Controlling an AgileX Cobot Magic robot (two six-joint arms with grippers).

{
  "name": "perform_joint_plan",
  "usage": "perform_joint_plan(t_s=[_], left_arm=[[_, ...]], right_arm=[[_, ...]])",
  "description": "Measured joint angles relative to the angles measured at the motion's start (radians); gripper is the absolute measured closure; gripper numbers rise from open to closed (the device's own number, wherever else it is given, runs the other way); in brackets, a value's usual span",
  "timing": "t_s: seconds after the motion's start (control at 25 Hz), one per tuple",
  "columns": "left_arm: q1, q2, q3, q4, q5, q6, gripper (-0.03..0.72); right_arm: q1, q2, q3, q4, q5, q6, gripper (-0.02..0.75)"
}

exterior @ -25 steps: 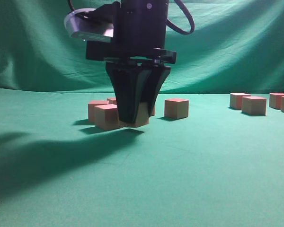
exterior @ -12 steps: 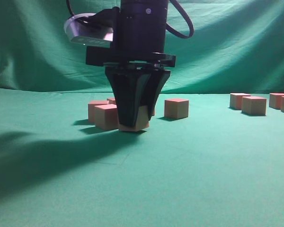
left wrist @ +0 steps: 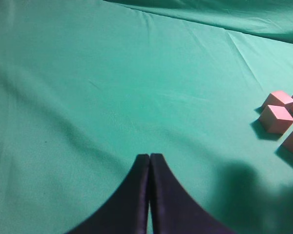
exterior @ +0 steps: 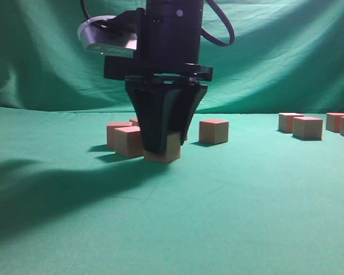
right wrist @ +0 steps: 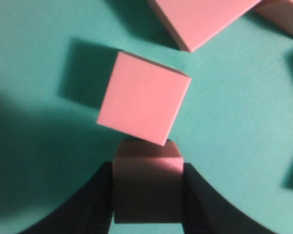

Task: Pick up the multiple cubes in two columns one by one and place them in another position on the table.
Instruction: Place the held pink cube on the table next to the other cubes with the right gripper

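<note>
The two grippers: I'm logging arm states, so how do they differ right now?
The right gripper is shut on a cube; the left gripper is shut on nothing. The right is low among cubes; the left hangs over bare table. Both have dark fingers.

Draped green backdrop (exterior: pixel 286 51) (creased) behind

Green cloth all round us, lit from above.

Behind the end effector we see a draped green backdrop (exterior: pixel 286 57) hanging in soft folds and creases, filling the whole rear of the exterior view. It meets the flat green surface along a line well behind the end effector's tip. A broad dark shadow (exterior: pixel 57 189) spreads to the left of and in front of the end effector. To its right the cloth lies evenly lit.
</note>
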Motion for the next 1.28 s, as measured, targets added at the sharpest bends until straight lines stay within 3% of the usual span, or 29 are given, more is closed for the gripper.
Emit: perform_joint_plan(t_s=[0.4,0.68,0.88,0.96,1.12,1.28], left_arm=[[0.000,0.000,0.000,0.000,0.000,0.000,0.688],[0.000,0.000,0.000,0.000,0.000,0.000,0.688],[0.000,0.000,0.000,0.000,0.000,0.000,0.688],[0.000,0.000,0.000,0.000,0.000,0.000,0.688],[0.000,0.000,0.000,0.000,0.000,0.000,0.688],[0.000,0.000,0.000,0.000,0.000,0.000,0.688]], right_arm=[[0.000,0.000,0.000,0.000,0.016,0.000,0.081],[0.000,0.000,-0.126,0.000,0.157,0.004,0.069],[0.000,-0.022,-0.254,-0.018,0.171,0.046,0.069],[0.000,-0.063,-0.270,-0.062,0.178,0.073,0.127],[-0.012,-0.182,-0.270,-0.207,0.189,0.201,0.121],[-0.101,-0.301,-0.272,-0.232,0.193,0.279,0.121]])
